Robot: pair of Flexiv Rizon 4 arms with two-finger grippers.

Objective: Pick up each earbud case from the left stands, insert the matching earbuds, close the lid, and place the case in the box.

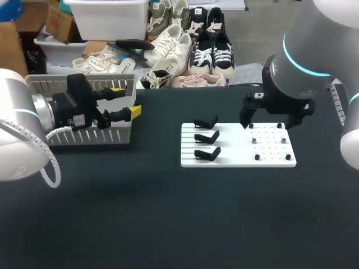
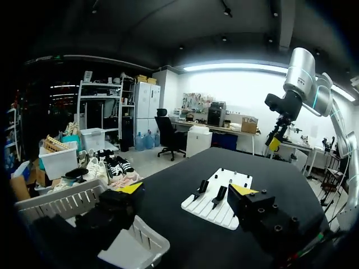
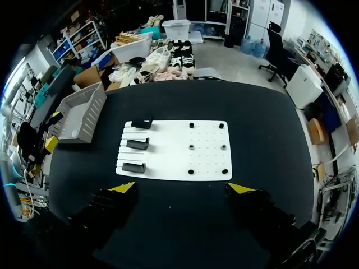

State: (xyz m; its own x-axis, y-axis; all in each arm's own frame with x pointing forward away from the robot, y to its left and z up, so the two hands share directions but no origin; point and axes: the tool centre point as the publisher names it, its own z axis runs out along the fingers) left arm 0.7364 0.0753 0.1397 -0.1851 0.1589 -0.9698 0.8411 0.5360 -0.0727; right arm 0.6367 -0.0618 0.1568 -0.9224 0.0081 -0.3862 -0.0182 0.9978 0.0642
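Stands [image 1: 206,137] on white board [image 1: 235,159] | left jaws wide near box [image 1: 84,136] | right jaws wide

The left gripper [image 2: 186,189] holds its yellow-tipped fingers wide apart with nothing between them. Ahead on the black desk [image 2: 179,175] lies a white board [image 2: 208,212] bearing three black stands [image 2: 202,187]. The grey box [image 2: 63,200] sits under one finger. The right arm [image 2: 300,78] hangs above the desk's far side.

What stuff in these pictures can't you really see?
- Small dark dots on the white board: too small in every view to tell if they are earbuds.
- Three black stands: too dark and small to tell if cases sit on them.
- Box: in the head view, the left arm hides part of its inside.
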